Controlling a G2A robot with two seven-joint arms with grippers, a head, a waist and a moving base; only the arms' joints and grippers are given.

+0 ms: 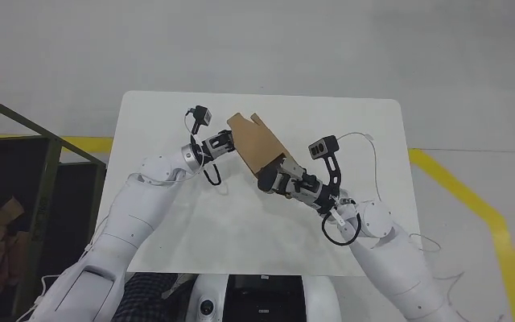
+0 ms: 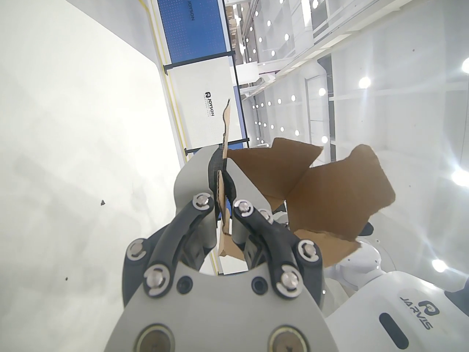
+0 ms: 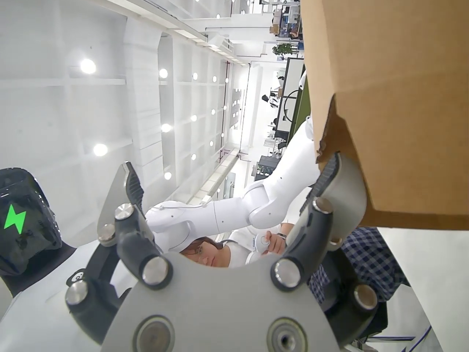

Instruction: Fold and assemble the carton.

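hanging over the white table (image 1: 161,233), the brown carton (image 1: 259,146) sat tilted between both grippers, above the table's middle and a bit toward the far edge. the left gripper (image 1: 228,143) was clamped shut on a thin flap edge at the carton's far end. in the left wrist view its fingers (image 2: 198,181) squeezed that cardboard edge tight, and the gripper (image 2: 220,170) had the carton (image 2: 329,192) fanning out past it with loose flaps spread. those flaps blocked only a bit of the other arm behind them.

the right gripper (image 1: 269,179) was at the carton's near lower end with its fingers spread wide, not clamped. in the right wrist view one finger (image 3: 340,184) pressed against the carton's (image 3: 384,74) bottom corner, while the other stood well apart from it, touching nothing. the right gripper (image 3: 229,168) had the box wall covering one whole side of that view.

around it, a thin white cable (image 1: 364,138) lay on the table near the right arm. a yellow floor line (image 1: 455,179) ran past the table's right side, and a dark rack (image 1: 32,185) stood off its left side. small dark specks (image 2: 102,202) lay on the tabletop (image 2: 73,111). blue and white panels (image 2: 194,12) stood beyond the table's edge.
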